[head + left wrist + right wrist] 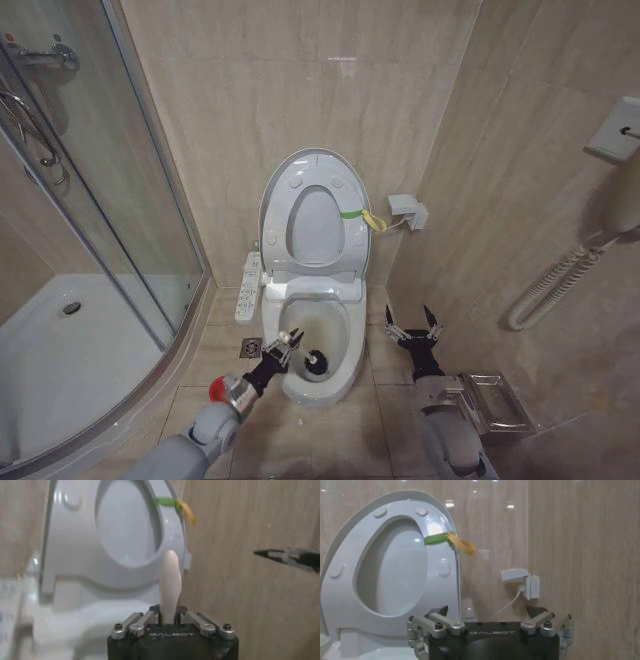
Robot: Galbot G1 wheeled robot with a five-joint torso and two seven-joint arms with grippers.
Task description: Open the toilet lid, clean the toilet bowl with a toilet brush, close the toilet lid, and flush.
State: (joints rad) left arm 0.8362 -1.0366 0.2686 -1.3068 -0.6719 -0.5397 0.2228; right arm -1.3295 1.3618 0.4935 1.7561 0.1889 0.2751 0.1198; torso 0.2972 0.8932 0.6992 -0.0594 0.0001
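One toilet brush (314, 361), black head down inside the toilet bowl (345, 345) at its near left. Left gripper (281, 351) clamped on its pale handle, just over the bowl's near-left rim. Toilet lid (282, 185) upright against the far wall, seat raised with it. Right gripper (413, 327) hangs right of the bowl, fingers spread apart, holding nothing.

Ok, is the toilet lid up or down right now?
Up. The toilet lid stands raised against the wall, leaving the toilet bowl open below it.
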